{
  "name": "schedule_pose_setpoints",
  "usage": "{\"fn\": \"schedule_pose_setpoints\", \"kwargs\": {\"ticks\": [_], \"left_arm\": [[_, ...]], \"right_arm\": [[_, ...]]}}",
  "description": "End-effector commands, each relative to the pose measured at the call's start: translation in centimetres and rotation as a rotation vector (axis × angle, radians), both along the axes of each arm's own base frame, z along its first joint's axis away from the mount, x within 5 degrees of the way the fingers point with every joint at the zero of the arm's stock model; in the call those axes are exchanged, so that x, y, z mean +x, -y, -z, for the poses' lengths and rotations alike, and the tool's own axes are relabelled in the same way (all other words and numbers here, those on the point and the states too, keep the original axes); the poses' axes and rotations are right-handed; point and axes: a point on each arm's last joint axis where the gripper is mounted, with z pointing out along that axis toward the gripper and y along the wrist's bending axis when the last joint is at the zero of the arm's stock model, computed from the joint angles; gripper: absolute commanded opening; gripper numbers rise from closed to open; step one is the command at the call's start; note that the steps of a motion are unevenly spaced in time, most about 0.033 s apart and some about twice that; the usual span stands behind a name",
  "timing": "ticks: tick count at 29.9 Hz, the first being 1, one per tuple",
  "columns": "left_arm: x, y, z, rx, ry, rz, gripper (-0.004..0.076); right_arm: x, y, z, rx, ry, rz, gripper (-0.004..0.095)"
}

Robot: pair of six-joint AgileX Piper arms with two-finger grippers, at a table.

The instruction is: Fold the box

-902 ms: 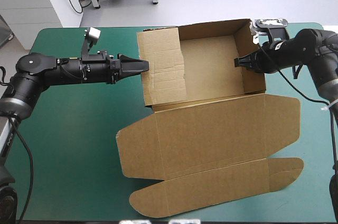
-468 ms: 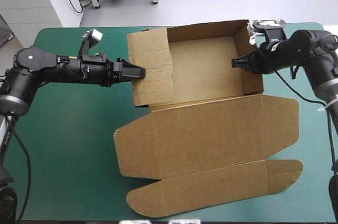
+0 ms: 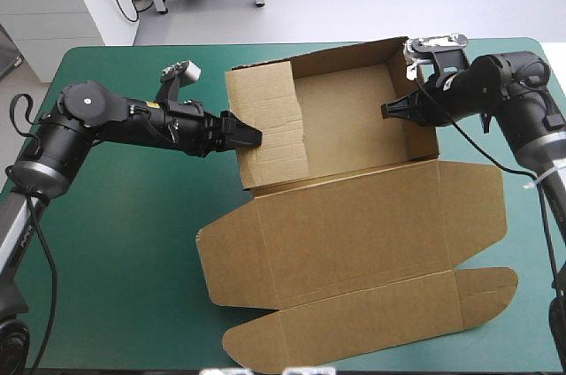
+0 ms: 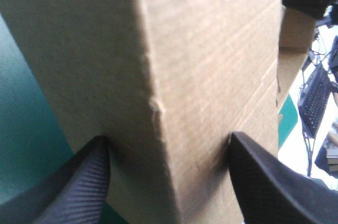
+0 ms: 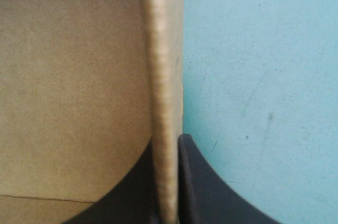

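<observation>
We see the brown box (image 3: 345, 123) in the upper middle of the high view, on the teal-green surface (image 3: 115, 251). It is a partly raised tray. Far wall up, right wall (image 3: 416, 123) up, and the left wall (image 3: 270, 127) tilted inward over the tray floor. The lid (image 3: 354, 225) lies flat toward the lower middle of the frame, its rounded tuck flap nearest the bottom edge.

The left hand (image 3: 250, 136) comes in from the frame's left, tip against the outer face of the left wall. In its wrist view we see the two black fingers (image 4: 79, 182) standing well apart, a creased ridge of brown board between them, both tips touching the board. Spread, not pinching.

The right hand (image 3: 389, 111) reaches in from the upper right of the frame to the right wall. In its wrist view the fingers are nearly together with the board's edge clamped between them, one finger inside the tray, one on the outer side over the teal-green cover. It grips the box.
</observation>
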Motion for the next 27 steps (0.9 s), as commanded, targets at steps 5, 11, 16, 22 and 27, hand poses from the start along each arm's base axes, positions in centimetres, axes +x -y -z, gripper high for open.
{"fn": "schedule_pose_setpoints", "kwargs": {"ticks": [5, 11, 16, 22, 27], "left_arm": [[-0.9, 1.3, -2.2, 0.117, 0.082, -0.096, 0.0464], [-0.4, 2.7, -2.6, 0.263, 0.087, -0.177, 0.0464], [0.0, 3.6, -3.6, 0.193, 0.113, -0.257, 0.0463], [0.1, 3.1, -3.4, 0.243, 0.098, -0.304, 0.0422], [0.2, 3.3, -3.0, 0.238, 0.074, -0.295, 0.0265]], "right_arm": [[-0.8, 0.0, -2.5, 0.049, 0.116, 0.015, -0.0009], [-0.1, -0.8, -1.7, 0.125, 0.069, 0.012, -0.0009], [0.3, -1.4, -1.6, 0.201, 0.067, 0.006, -0.0009], [0.6, -1.4, -1.5, 0.206, 0.074, 0.009, -0.0010], [0.9, -2.0, -1.0, 0.265, 0.035, -0.003, -0.0010]]}}
